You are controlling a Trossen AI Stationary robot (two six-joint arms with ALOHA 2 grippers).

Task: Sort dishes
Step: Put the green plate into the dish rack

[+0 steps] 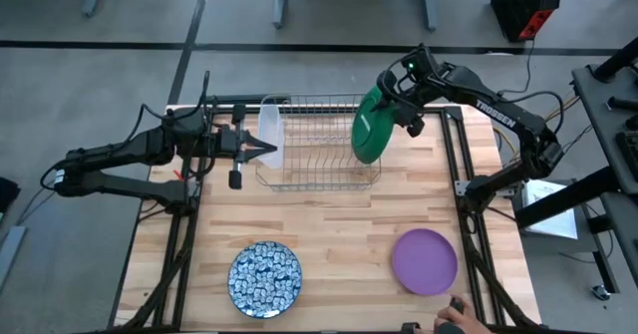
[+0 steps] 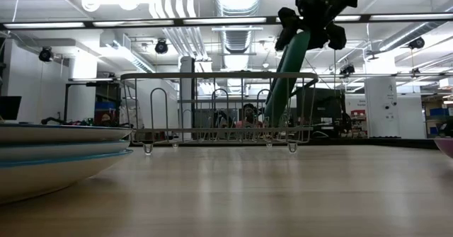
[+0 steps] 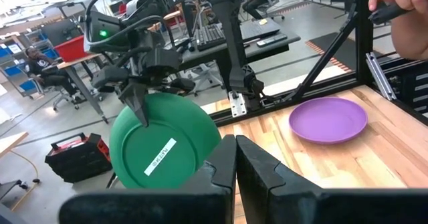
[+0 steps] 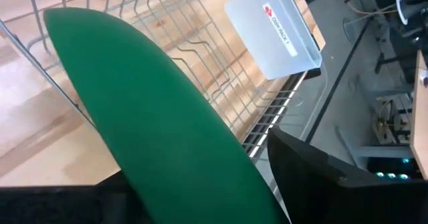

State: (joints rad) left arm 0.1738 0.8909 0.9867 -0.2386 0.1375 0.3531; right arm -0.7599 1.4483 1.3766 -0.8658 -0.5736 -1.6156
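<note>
A large dark green plate (image 1: 367,133) stands on edge and tilted over the right end of the wire rack (image 1: 319,145), with my right gripper (image 1: 397,97) shut on it. A stack of blue-and-white plates (image 1: 264,279) and a purple plate (image 1: 426,261) lie flat near the table's front edge. My left gripper (image 1: 263,153) is shut, level, at the rack's left end, right by the clear tub (image 1: 269,127) that stands there. I cannot tell whether it touches the tub. My right gripper pinches the green plate's upper rim (image 3: 142,109) between its two fingers, one on each face. The fingers come from above, pointing down. The plate hangs below them on edge, leaning, its lower part (image 2: 274,113) down inside the rack. Whether it rests on the wires does not show.
A person's hand (image 1: 461,319) is at the table's front right corner, close to the purple plate. The dark frame posts (image 1: 454,155) run along the table's left and right sides. Bare wood lies between the rack and the flat plates.
</note>
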